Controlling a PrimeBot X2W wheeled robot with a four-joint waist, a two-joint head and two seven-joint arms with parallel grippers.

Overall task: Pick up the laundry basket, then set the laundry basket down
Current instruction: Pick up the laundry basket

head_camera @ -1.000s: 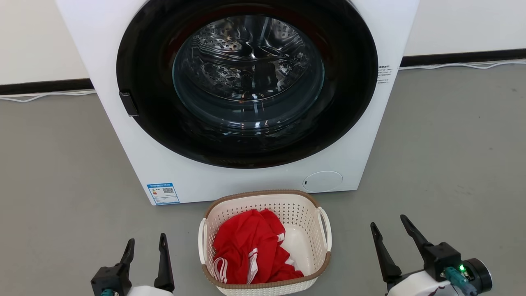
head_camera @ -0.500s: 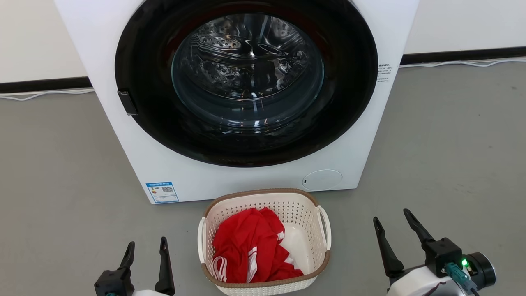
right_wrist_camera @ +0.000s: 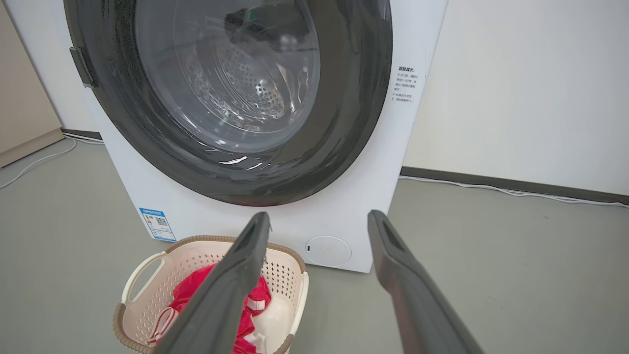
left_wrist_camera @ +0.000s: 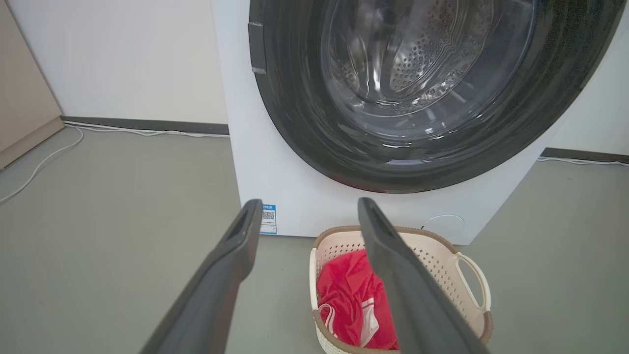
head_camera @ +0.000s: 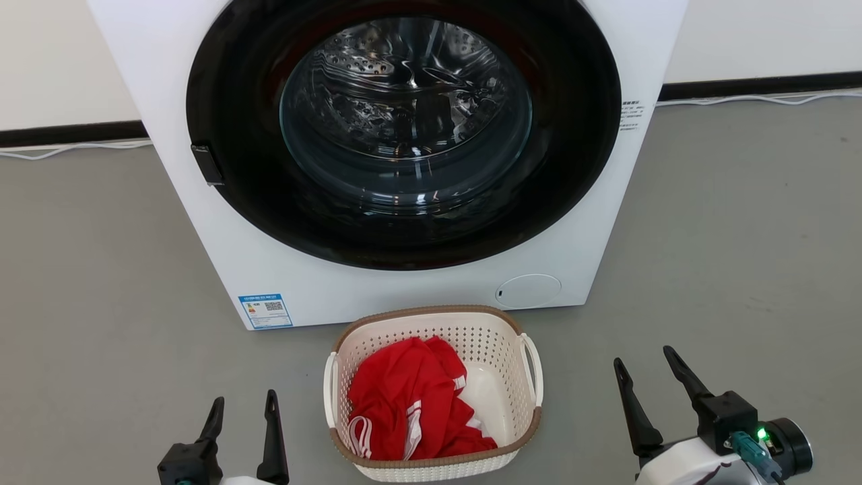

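The laundry basket (head_camera: 488,347) sits on the grey floor (head_camera: 741,236), just in front of the white front-loading washing machine (head_camera: 404,296) and below its round, dark-rimmed glass door (head_camera: 404,135). The basket is upright, its brown rim on top and a white loop handle on each side. A crumpled red garment (head_camera: 404,397) with white trim lies in it, mostly toward the robot's left, leaving part of the pale bottom bare.

In the head view, the left gripper (head_camera: 244,399) is at the lower left, its two dark fingers parted and holding nothing, near the basket's left side but apart from it. The right gripper (head_camera: 642,357) is at the lower right, farther from the basket, fingers also spread wide and empty. A green light (head_camera: 761,434) glows on its wrist.

The left wrist view looks between the left gripper's (left_wrist_camera: 309,201) spread fingers at the washer, with the basket (left_wrist_camera: 442,260) lower right. In the right wrist view the right gripper (right_wrist_camera: 319,215) is equally spread, with the basket (right_wrist_camera: 285,275) lower left.

A blue label (head_camera: 265,310) is stuck on the washer's lower left corner, and a white cable (head_camera: 67,148) runs along the wall.
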